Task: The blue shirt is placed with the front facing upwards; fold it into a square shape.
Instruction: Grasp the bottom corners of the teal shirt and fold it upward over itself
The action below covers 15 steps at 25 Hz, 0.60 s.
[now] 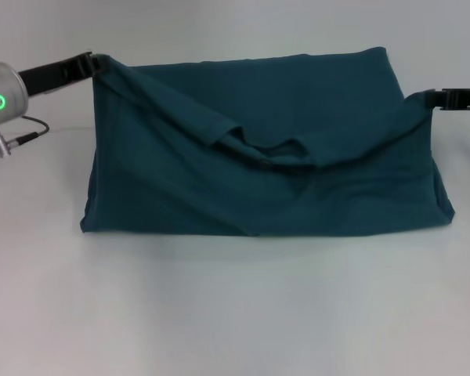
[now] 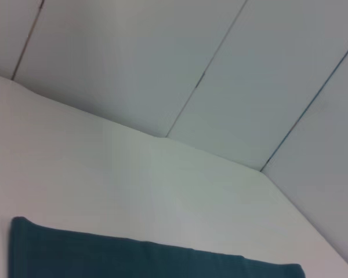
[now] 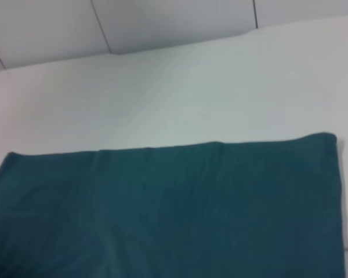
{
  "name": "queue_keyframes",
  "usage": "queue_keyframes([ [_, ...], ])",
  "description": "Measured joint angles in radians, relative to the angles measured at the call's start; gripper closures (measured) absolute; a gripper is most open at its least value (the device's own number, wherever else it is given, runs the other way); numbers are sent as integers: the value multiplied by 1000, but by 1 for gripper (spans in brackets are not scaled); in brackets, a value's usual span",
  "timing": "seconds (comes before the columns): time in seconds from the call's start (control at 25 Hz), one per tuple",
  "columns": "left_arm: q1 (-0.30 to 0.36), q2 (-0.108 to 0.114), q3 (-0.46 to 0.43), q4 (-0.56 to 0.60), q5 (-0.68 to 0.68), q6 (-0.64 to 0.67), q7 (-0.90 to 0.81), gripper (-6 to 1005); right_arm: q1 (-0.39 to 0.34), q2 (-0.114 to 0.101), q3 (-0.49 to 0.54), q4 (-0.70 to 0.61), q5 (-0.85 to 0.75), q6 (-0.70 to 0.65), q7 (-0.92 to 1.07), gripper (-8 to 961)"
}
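The blue shirt (image 1: 266, 149) lies across the white table, dark teal, partly doubled over, with a sagging fold through its middle. No lettering shows. My left gripper (image 1: 94, 63) is shut on the shirt's left edge and holds it lifted. At the shirt's right edge, my right gripper (image 1: 432, 99) is shut on the cloth and pulls it outward. The left wrist view shows a strip of the blue shirt (image 2: 151, 258) on the table. In the right wrist view the blue shirt (image 3: 180, 208) spreads wide and flat.
The white table (image 1: 235, 313) runs wide in front of the shirt. A grey panelled wall (image 2: 220, 69) rises behind the table's far edge. A cable (image 1: 27, 133) hangs from my left arm.
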Motion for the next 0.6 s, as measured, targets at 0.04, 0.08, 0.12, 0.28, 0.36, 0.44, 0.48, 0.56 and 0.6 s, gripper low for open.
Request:
queue_keyframes([
  [0.04,1,-5,0,-9,-1,-13,11,992,3,0,-6,17,0,18,-3,921],
  [0.08,2,-9,0,-16,-3,-27,19,992,5,0,-13,31,0,36,-5,921],
  [0.12,3,-16,0,-22,-4,-39,28,992,5,0,-20,42,0,52,-7,921],
  [0.28,9,-34,0,-37,-14,-69,58,992,7,7,-38,79,3,101,-23,921],
  [0.36,12,-42,-1,-49,-30,-80,82,991,7,11,-39,92,4,117,-34,921],
  [0.44,15,-51,-3,-59,-41,-87,103,991,7,15,-39,98,5,128,-41,921],
  [0.48,16,-53,-4,-61,-43,-87,109,991,7,18,-39,99,5,131,-44,921],
  [0.56,17,-54,-4,-62,-45,-88,114,991,5,21,-39,99,6,134,-50,921],
  [0.6,17,-54,-4,-62,-45,-88,114,991,4,22,-39,99,6,134,-51,921],
])
